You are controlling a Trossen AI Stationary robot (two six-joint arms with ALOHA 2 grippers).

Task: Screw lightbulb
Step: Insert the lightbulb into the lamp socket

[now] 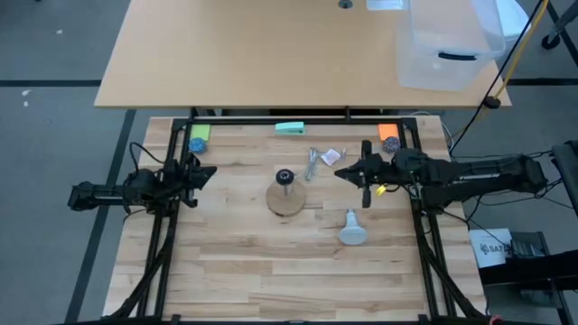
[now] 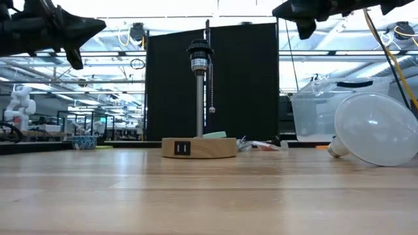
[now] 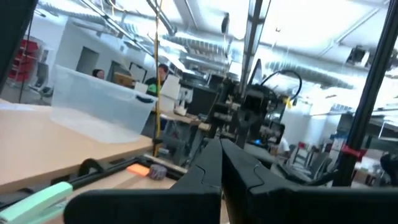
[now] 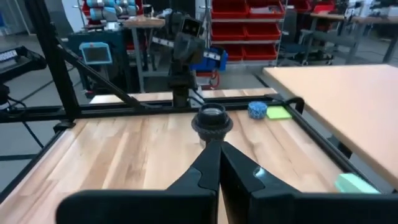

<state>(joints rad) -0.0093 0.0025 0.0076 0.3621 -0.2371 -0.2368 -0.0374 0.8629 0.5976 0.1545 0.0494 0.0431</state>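
The bulb [image 1: 353,229] is lying on its side toward the counter's right edge, neck pointing to the far edge, globe to the near one. The right gripper [image 1: 343,172], fingers together, is hovering just beyond the neck end, much nearer than the left gripper [image 1: 206,173], also closed, waiting near the left edge. The socket [image 1: 285,177] is standing mid-counter on pale wood planks, lab shelving behind.

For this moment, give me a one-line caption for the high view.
Lightbulb lies on its side beside the lamp base; left gripper and right gripper hover, fingers shut.
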